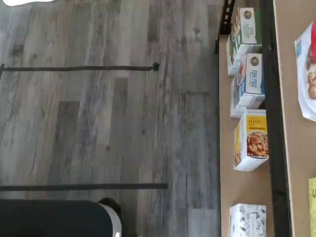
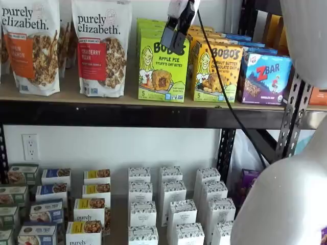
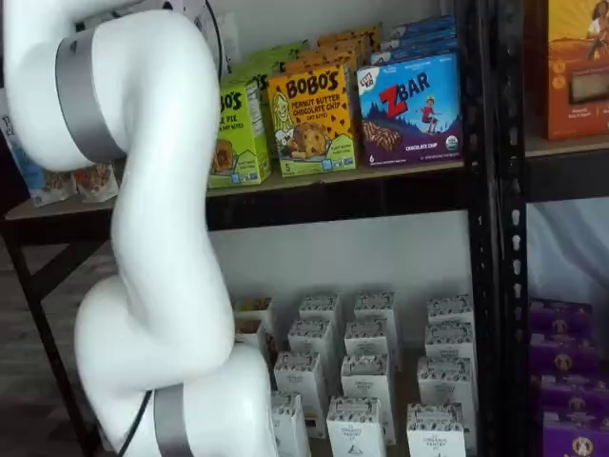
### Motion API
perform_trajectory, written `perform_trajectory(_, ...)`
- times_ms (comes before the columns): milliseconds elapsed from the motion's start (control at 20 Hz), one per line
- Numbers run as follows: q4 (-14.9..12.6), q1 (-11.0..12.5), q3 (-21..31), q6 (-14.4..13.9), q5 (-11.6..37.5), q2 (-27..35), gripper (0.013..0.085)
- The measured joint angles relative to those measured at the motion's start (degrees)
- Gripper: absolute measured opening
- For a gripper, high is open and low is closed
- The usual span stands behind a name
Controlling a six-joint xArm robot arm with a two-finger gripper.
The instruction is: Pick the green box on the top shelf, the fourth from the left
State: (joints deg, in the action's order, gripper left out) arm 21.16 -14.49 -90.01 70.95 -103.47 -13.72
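I am watching the gripper point(image 2: 174, 31) hanging in front of the green box point(image 2: 162, 64) on the top shelf point(image 2: 102, 113), its black fingers overlapping the box's upper right corner in a shelf view. They are showing side-on, so I cannot tell from the pictures how far they are spread (I am reading them as wide, with nothing between them). The green box is standing upright at the board's front edge, a narrow gap away from the yellow-orange box point(image 2: 216, 71) on its right, with a granola bag point(image 2: 101, 46) just beside it on the left. I am judging that tight neighbour as the main risk: a finger coming down on the gap could push the yellow-orange box back or pinch both. The cable point(image 2: 225, 92) is trailing across that box's face and could snag it.
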Motion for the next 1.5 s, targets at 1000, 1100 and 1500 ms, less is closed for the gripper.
perform_trajectory(1000, 6.6, 2.2, 5.3, 1.8, 8.1, -4.1, 0.085)
perform_trajectory(1100, 7.2, 1.8, 6.3, 1.6, 10.4, -4.7, 0.085)
perform_trajectory(1500, 7.5, -0.2, 7.8, 0.5, 17.0, -4.6, 0.085)
